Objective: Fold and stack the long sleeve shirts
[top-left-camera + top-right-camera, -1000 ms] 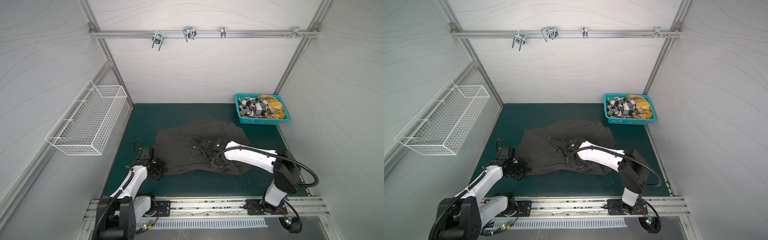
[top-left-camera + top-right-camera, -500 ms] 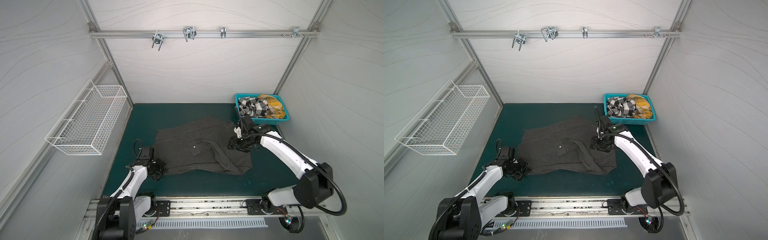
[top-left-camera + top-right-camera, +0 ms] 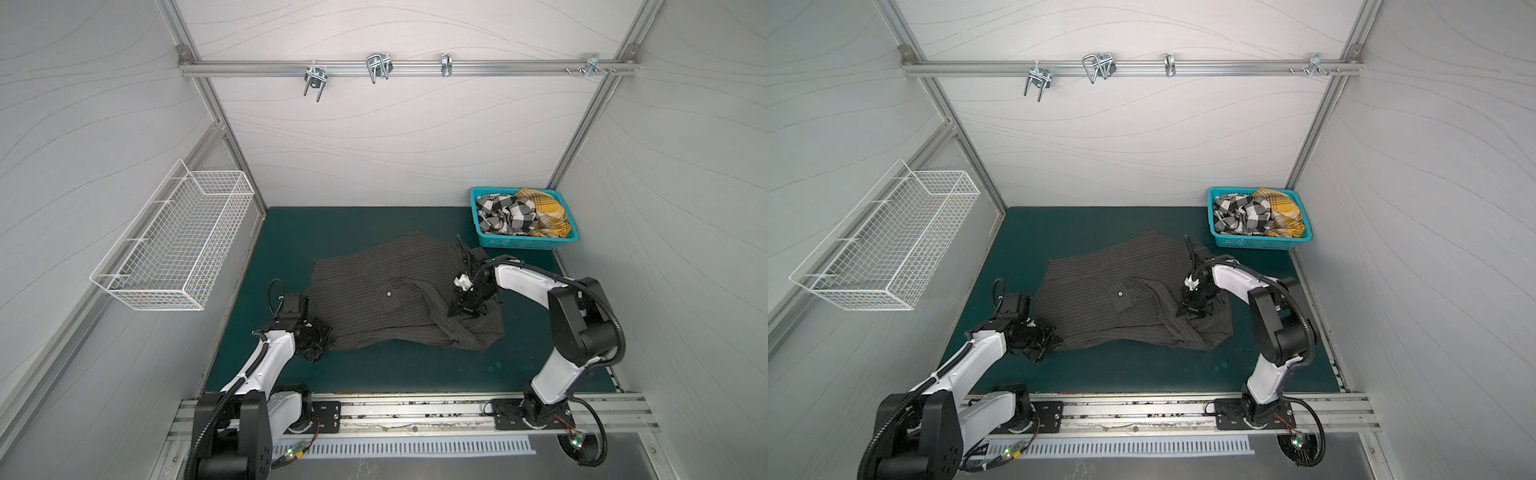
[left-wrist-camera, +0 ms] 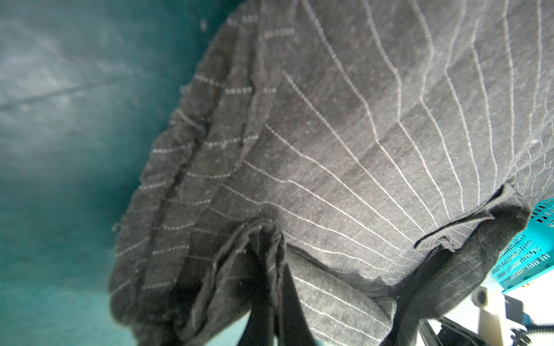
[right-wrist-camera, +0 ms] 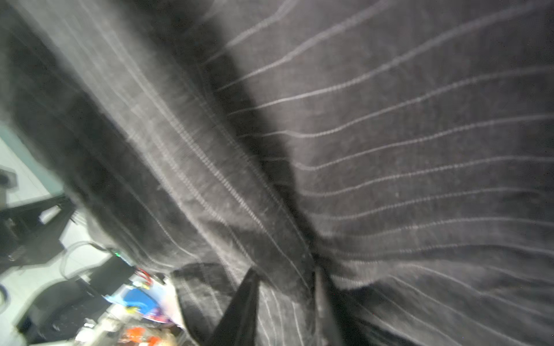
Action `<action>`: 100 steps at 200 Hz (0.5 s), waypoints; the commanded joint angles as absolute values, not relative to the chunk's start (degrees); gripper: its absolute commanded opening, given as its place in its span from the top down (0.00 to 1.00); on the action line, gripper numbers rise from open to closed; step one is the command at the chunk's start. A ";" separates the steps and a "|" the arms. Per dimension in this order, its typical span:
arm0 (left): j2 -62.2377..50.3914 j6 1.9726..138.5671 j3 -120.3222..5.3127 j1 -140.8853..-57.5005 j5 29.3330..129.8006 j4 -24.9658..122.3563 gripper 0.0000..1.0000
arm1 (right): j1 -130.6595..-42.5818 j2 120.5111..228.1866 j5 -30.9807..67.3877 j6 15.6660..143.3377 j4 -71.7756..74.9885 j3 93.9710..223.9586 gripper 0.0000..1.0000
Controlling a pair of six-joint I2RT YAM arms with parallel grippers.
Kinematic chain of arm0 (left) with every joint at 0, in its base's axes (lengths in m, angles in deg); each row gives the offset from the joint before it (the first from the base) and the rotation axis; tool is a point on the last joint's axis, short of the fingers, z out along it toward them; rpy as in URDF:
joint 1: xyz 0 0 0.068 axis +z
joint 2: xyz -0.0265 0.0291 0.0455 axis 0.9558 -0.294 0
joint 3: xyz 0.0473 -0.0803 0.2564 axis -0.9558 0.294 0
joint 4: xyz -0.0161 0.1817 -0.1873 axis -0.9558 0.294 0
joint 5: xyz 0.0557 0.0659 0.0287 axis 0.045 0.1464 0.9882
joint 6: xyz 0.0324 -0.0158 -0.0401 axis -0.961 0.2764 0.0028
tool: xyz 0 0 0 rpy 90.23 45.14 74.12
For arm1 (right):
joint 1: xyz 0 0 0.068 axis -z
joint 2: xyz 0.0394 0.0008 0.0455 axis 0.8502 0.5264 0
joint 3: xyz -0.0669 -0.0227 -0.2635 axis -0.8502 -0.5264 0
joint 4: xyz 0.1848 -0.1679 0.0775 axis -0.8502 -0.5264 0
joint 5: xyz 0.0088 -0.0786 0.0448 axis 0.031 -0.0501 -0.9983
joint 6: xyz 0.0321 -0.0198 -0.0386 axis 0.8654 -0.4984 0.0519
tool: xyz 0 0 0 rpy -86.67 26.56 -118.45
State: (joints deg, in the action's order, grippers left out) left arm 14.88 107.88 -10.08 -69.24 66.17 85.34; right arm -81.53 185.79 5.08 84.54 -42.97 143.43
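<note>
The dark charcoal pinstriped button-up shirt (image 3: pixel 374 299) is spread near the middle of the dark green felt-like bench (image 3: pixel 374 370), mostly flat, with one sleeve laid slantwise across the body and rumpled folds at the right edge. The weave is seen as soft and matte, crossed by thin dotted pale lines, and a single white button (image 3: pixel 388 293) is seen on a flap near the centre.

The shirt's near left corner is clenched in the left hand (image 3: pixel 322 336). In the left wrist view a bunched hem is pinched between the dark fingers (image 4: pixel 292 302), whose tips are buried in cloth. A fold near the right edge is grasped by the right hand (image 3: pixel 461 309). In the right wrist view the stripes are gathered toward the fingers (image 5: pixel 242 308), though that picture is blurred and the tips are hidden.

A black-and-white checked shirt (image 3: pixel 505 214) and a mustard-yellow plaid shirt (image 3: pixel 544 212) are heaped, crumpled, in a teal perforated plastic basket (image 3: pixel 519 243) at the far right corner of the bench. Their collars and sleeves cannot be told apart.

A white wire basket (image 3: pixel 174 245) is mounted on the left wall. Bent metal hooks (image 3: pixel 378 68) are hung from an aluminium rail (image 3: pixel 498 70) across the pale back wall.
</note>
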 commanded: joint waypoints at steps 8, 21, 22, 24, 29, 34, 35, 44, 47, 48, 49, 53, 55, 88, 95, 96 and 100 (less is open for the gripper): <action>15.18 107.65 -11.81 -68.95 66.80 86.24 1.00 | -81.90 183.30 11.55 84.86 -46.13 145.44 1.00; 16.20 107.46 -13.13 -68.95 67.04 88.46 1.00 | -81.88 178.80 18.56 85.78 -48.85 146.58 1.00; 16.33 107.46 -13.29 -68.95 67.09 88.75 1.00 | -81.88 178.38 19.02 85.83 -49.05 146.67 1.00; 16.84 107.45 -13.59 -68.95 67.17 89.12 1.00 | -81.88 177.49 19.75 85.96 -49.49 146.86 1.00; 18.05 107.50 -14.25 -68.95 67.50 90.16 1.00 | -81.89 175.31 21.57 86.23 -50.31 147.36 1.00; 19.40 107.62 -15.05 -68.95 68.29 91.48 1.00 | -81.80 173.03 23.40 86.39 -51.19 148.07 1.00; 19.73 107.62 -15.22 -68.95 68.46 91.75 1.00 | -81.80 172.59 23.59 86.40 -51.45 148.20 1.00; 22.48 107.71 -16.95 -68.95 70.10 94.26 1.00 | -81.86 169.02 27.40 86.87 -53.31 149.82 1.00; 23.18 107.72 -17.42 -68.97 70.61 95.04 1.00 | -81.80 167.91 28.40 87.03 -53.96 150.36 1.00; 23.60 107.72 -17.72 -68.96 70.77 95.42 1.00 | -81.80 167.74 28.72 87.07 -54.15 150.44 1.00; 23.89 107.72 -17.96 -68.95 70.93 95.75 1.00 | -81.84 167.53 29.02 87.14 -54.30 150.57 1.00; 25.02 107.64 -18.87 -68.95 71.53 96.80 1.00 | -81.80 166.20 30.12 87.20 -54.89 151.39 1.00; 25.52 107.59 -19.29 -68.95 71.71 97.44 1.00 | -81.84 165.52 30.59 87.27 -55.15 151.69 1.00; 30.44 107.97 -21.69 -68.95 71.73 103.90 1.00 | -81.79 161.48 32.47 87.21 -56.04 154.90 1.00; 31.21 108.19 -20.84 -68.95 71.47 103.98 1.00 | -81.73 162.38 32.47 86.73 -56.19 155.82 1.00; 31.35 108.26 -20.75 -68.99 71.37 103.98 1.00 | -81.76 162.48 32.52 86.70 -56.24 155.90 1.00; 31.61 108.44 -20.13 -68.95 71.29 103.94 1.00 | -81.79 163.11 32.69 86.50 -56.12 156.41 1.00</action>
State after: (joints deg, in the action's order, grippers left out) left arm 29.92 107.79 -20.68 -69.24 70.09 97.82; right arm -81.61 160.15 28.88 86.53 -51.93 155.23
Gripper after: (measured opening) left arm 0.048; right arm 0.047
